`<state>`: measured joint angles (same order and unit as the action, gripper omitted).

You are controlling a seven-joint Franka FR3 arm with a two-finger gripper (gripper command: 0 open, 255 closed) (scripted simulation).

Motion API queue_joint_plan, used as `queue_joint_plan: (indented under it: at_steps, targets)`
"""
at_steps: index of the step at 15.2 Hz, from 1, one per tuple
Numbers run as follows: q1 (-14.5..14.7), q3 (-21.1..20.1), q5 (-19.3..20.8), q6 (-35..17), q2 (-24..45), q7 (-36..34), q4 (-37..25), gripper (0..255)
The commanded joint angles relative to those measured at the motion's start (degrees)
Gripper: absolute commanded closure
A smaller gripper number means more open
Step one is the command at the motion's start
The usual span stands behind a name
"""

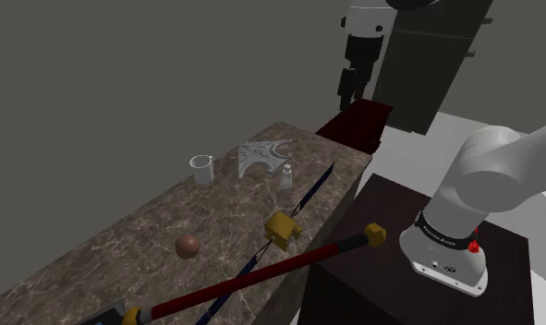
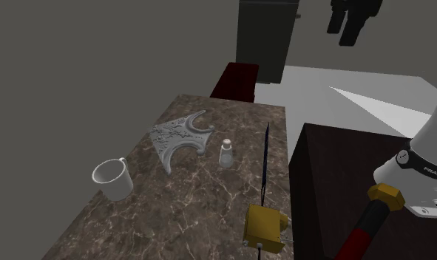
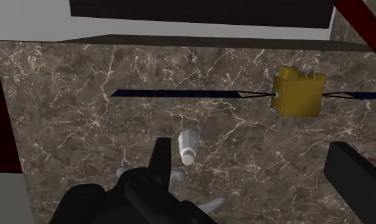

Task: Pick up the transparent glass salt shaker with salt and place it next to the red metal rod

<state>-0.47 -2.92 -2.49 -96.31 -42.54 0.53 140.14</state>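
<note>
The salt shaker [image 1: 285, 174] [image 2: 226, 154] [image 3: 188, 147] is small, clear and pale, with a white top. It stands upright on the brown marble table [image 1: 151, 231], beside a grey ornate piece. The red rod [image 1: 261, 275] [image 2: 361, 233] [image 3: 361, 19] has yellow ends. It lies slanted from the table's near end up onto the dark stand [image 1: 391, 277]. My gripper [image 1: 350, 90] [image 2: 347, 28] [image 3: 256, 181] hangs high above the table's far end, well apart from the shaker. Its fingers are open, with nothing between them.
A white mug [image 1: 201, 169] [image 2: 113, 179], a grey ornate piece [image 1: 261, 155] [image 2: 181, 135], a yellow block [image 1: 282, 229] [image 2: 263, 225] [image 3: 298, 92] on a thin dark-blue rod, and a brown ball [image 1: 188, 246] share the table. A dark red seat [image 1: 354, 122] [image 2: 235, 80] stands past its far end.
</note>
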Motion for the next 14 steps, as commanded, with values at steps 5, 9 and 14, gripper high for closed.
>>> queue_joint_plan:
  at_steps: [5, 9, 14]
  targets:
    - [-0.24, 1.21, -0.16, -10.24, 1.99, 1.77, 6.29, 0]
    - [-0.40, 2.46, -0.57, -21.10, 6.08, 3.74, 11.13, 0]
    - [-0.19, 4.20, -1.81, -35.38, 14.33, 6.78, 14.82, 0]
